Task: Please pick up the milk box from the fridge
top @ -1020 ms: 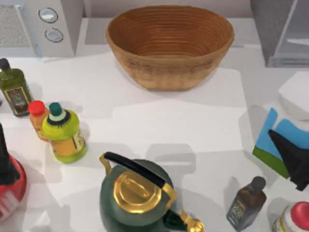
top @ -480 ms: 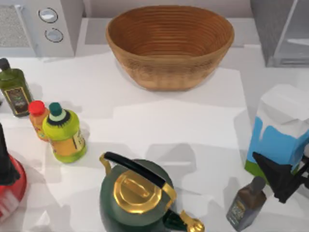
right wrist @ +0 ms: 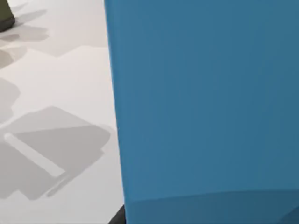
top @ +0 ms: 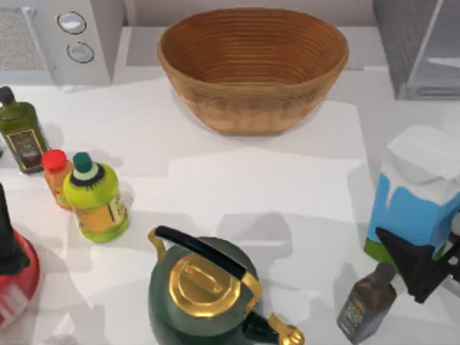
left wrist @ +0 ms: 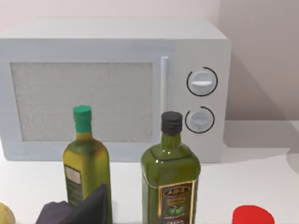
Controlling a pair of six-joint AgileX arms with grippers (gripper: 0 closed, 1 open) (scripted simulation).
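Top view: the milk box is standing upright at the table's right edge, outside the fridge. The right gripper is pressing at its green base; jaws seemingly gripping the carton, likely light, stiff, smooth. Left wrist view: the left gripper is idling before bottles; its jaws I cannot tell. Right wrist view: blue carton wall looming close.
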